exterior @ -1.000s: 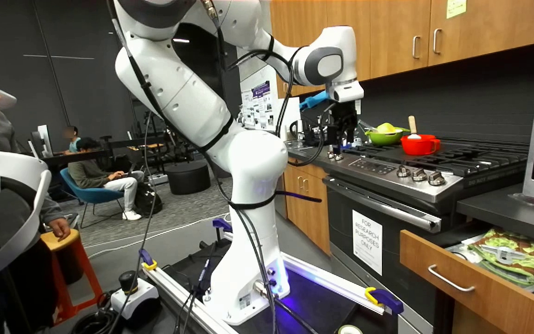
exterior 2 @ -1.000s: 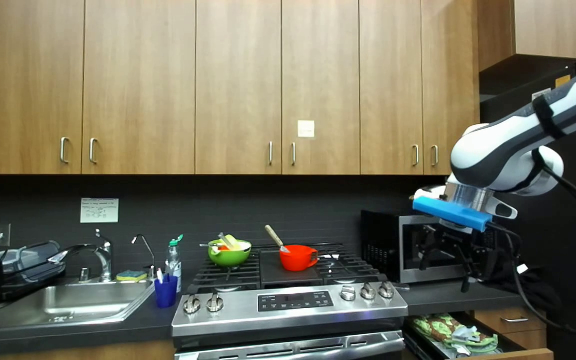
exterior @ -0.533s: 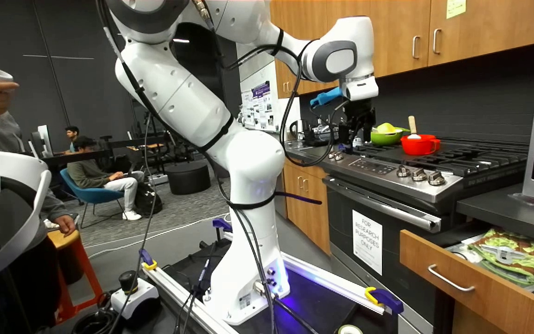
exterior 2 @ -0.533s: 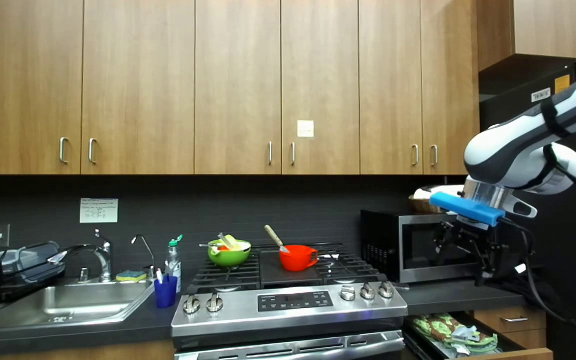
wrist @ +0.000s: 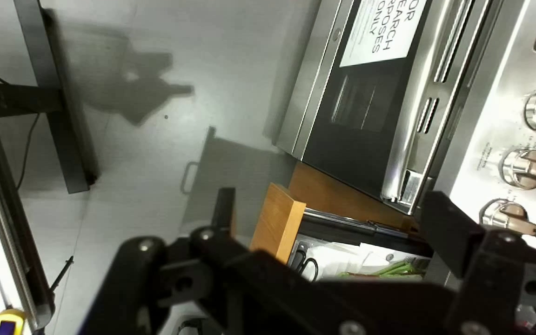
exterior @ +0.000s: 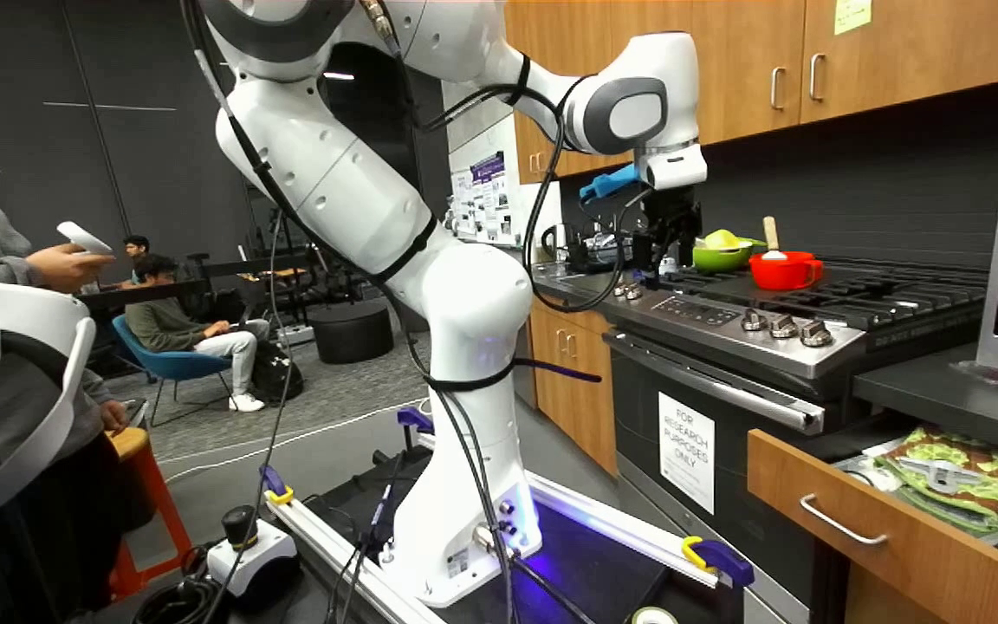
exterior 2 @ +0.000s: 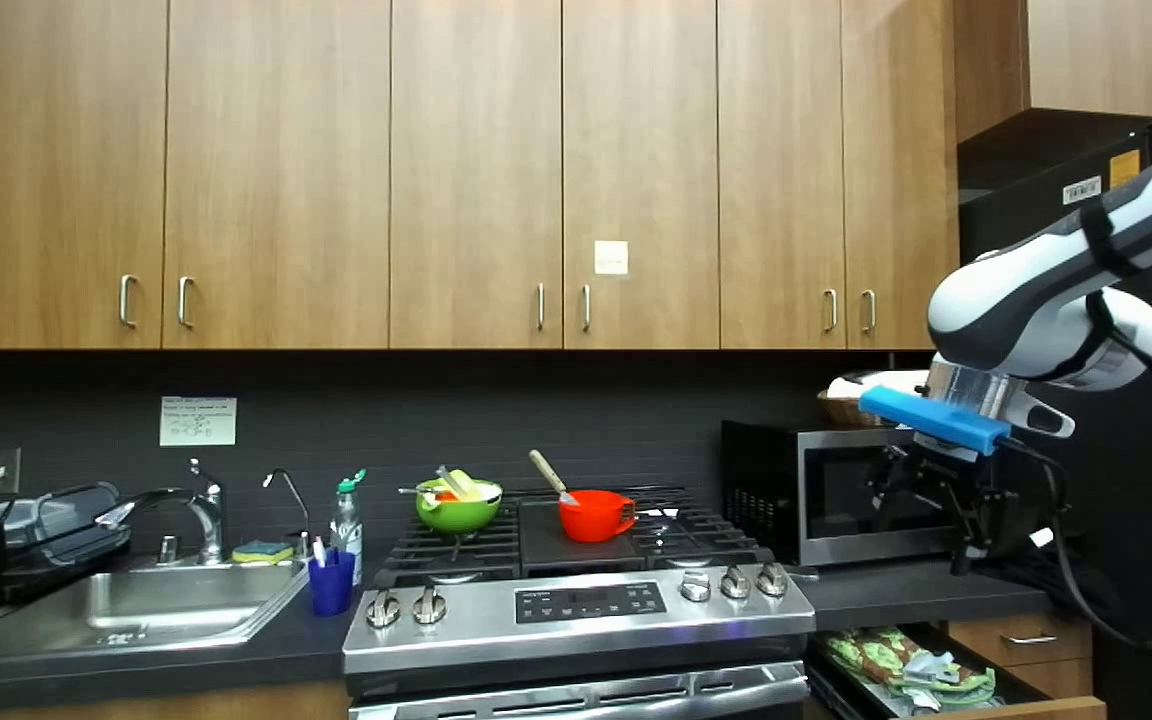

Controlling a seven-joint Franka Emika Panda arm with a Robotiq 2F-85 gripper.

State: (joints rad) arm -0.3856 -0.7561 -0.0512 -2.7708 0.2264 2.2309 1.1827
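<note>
Gripper (wrist: 338,216): jaws spread wide, holding nothing. The pulled-out drawer (exterior: 906,530), with patterned cloth (exterior: 980,458) inside, lies below, beside the oven (wrist: 361,144); exact clearance is hard to judge. Step in hand appears to be positioning; any descent calls for alignment between the drawer's sides.

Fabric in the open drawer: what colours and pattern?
Blotchy green and brown fabric, showing best in an exterior view.
</note>
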